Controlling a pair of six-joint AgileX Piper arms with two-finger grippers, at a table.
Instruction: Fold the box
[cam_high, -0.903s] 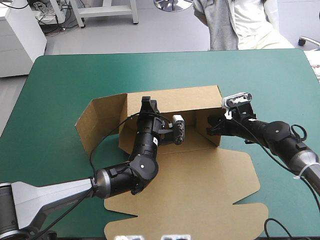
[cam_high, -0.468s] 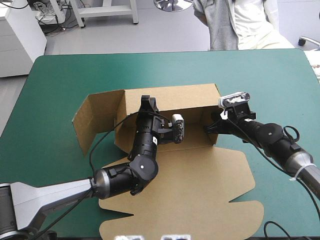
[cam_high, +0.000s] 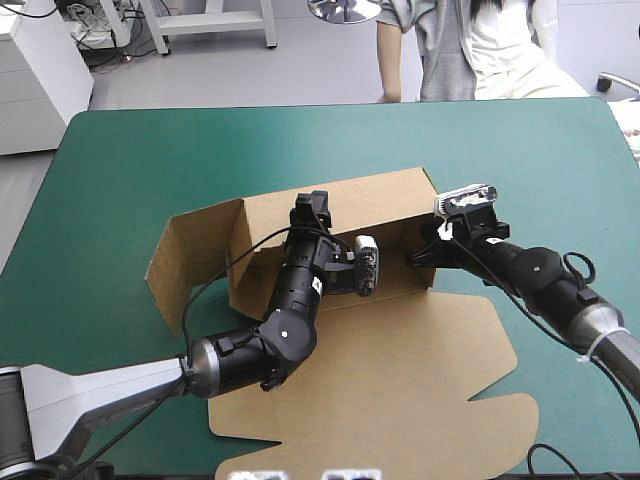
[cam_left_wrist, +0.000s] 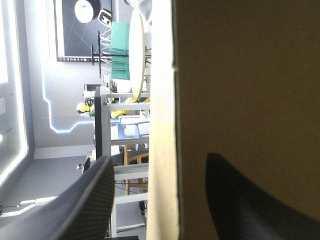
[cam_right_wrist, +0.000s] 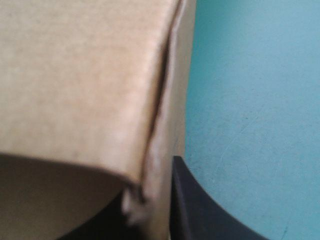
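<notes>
The brown box lies mid-table with its back wall raised, a side panel angled out to the left, and the lid flat toward the front. My left gripper stands at the back wall's top edge. In the left wrist view that gripper is open, and the wall's edge runs between its black fingers without touching them. My right gripper is at the box's right wall. In the right wrist view the board sits pinched against one black finger; the other is hidden behind the board.
Bare teal-green cover surrounds the box on the left, right and far sides. The flat lid's lobed edge reaches close to the table's front edge. My left arm lies across the lid's left part.
My left gripper has opened and let go of the back wall, shifting slightly right. The right gripper has shut on the right wall. The box's left end has swung a little.
</notes>
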